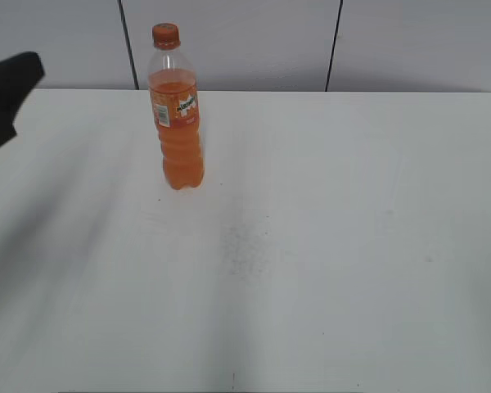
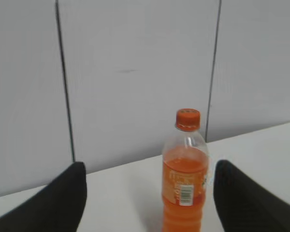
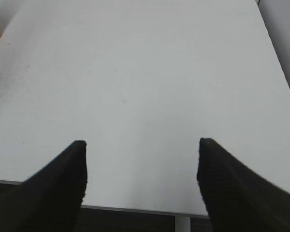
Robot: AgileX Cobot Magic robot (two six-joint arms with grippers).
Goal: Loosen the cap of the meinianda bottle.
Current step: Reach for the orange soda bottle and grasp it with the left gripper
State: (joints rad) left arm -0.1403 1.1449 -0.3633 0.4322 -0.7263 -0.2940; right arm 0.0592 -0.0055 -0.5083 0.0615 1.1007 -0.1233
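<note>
toward the back left of the white table (image 1: 327, 270), close to the grey panelled wall (image 1: 229, 41), the meinianda bottle (image 1: 178, 123) stands upright on its base, orange liquid filling it up to the shoulder, label facing roughly toward the exterior camera. the cap (image 1: 165, 33) sits on the neck, level, and looks fully seated; whether it has been turned at all cannot be read from any of the 3 views. nothing touches the bottle. left gripper (image 2: 150, 193): its 2 dark fingers (image 2: 63, 203) are spread wide apart with nothing between them, and in the left wrist view the bottle shows in the gap between them but farther off, not within the grip; the cap sits above the fingertip line. in the exterior view only a dark piece of the left arm (image 1: 8, 94) shows at the left edge, well apart from the bottle. right gripper (image 3: 141, 183): fingers likewise spread and empty, hanging over bare table near the front edge, well apart from the bottle; only a small orange smudge at the far left edge of the right wrist view may be the bottle, too little to be sure. judgement: task looks barely begun. no hold on the body, no grip on the cap. what seems left: 1 gripper to steady the bottle's body, the other to close on the cap and twist it until it gives.
</note>
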